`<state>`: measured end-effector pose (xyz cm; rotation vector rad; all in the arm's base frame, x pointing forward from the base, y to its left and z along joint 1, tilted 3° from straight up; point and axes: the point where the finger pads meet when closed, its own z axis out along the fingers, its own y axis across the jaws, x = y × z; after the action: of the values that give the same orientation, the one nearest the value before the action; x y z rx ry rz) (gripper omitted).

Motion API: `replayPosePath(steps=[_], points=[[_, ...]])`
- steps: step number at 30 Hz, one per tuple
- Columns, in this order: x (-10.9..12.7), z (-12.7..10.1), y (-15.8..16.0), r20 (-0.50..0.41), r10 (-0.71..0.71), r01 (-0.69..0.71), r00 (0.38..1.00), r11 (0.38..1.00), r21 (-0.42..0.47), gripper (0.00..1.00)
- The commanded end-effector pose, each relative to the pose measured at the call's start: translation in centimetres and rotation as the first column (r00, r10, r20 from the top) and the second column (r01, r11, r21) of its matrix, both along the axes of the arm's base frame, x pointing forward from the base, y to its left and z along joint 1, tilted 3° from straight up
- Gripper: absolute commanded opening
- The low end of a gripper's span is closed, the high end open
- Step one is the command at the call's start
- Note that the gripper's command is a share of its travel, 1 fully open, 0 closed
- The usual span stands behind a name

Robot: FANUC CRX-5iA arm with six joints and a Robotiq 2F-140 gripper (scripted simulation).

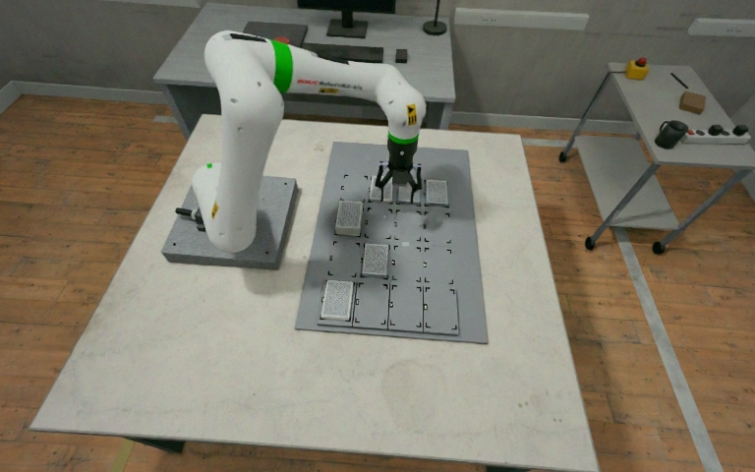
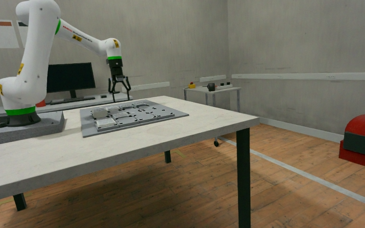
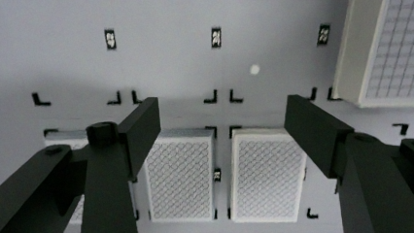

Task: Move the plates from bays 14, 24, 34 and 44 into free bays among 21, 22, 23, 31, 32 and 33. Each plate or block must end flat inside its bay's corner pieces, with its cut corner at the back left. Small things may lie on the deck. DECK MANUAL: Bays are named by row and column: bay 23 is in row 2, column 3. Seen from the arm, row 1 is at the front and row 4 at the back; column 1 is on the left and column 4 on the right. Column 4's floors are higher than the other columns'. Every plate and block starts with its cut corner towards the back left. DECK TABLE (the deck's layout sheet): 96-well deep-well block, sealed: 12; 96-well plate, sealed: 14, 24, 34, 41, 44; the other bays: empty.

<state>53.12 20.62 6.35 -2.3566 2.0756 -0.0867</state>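
Note:
My gripper (image 1: pixel 398 197) (image 2: pixel 120 94) (image 3: pixel 222 113) is open and empty. It hangs a short way above the left column of the grey deck (image 1: pixel 473 250), over the gap between bays 21 and 31. Sealed plates lie flat in bay 21 (image 1: pixel 374 184) (image 3: pixel 267 175), bay 31 (image 3: pixel 180 175) and bay 41 (image 1: pixel 436 192) (image 3: pixel 65 142). My left finger partly hides the plate in bay 41. Another sealed plate (image 1: pixel 376 260) lies in bay 23. One sealed plate (image 1: pixel 337 299) (image 2: pixel 105 123) sits in raised bay 14. Bays 24, 34 and 44 are empty.
The taller sealed deep-well block (image 1: pixel 349 216) (image 2: pixel 99 112) (image 3: pixel 376 53) stands in bay 12, close to bay 21. A small white thing (image 1: pixel 405 243) (image 3: pixel 255 69) lies on the deck near its middle. The arm's base (image 1: pixel 233 222) stands left of the deck.

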Motion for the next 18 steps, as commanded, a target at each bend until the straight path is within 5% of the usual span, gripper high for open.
replayPosePath(steps=[1,18], points=[[-0.3,0.1,-1.0,0.002,0.000,0.000,1.000,1.000,0.001,0.70],[-1.9,0.3,-6.8,0.002,0.000,0.000,1.000,1.000,0.001,0.70]])
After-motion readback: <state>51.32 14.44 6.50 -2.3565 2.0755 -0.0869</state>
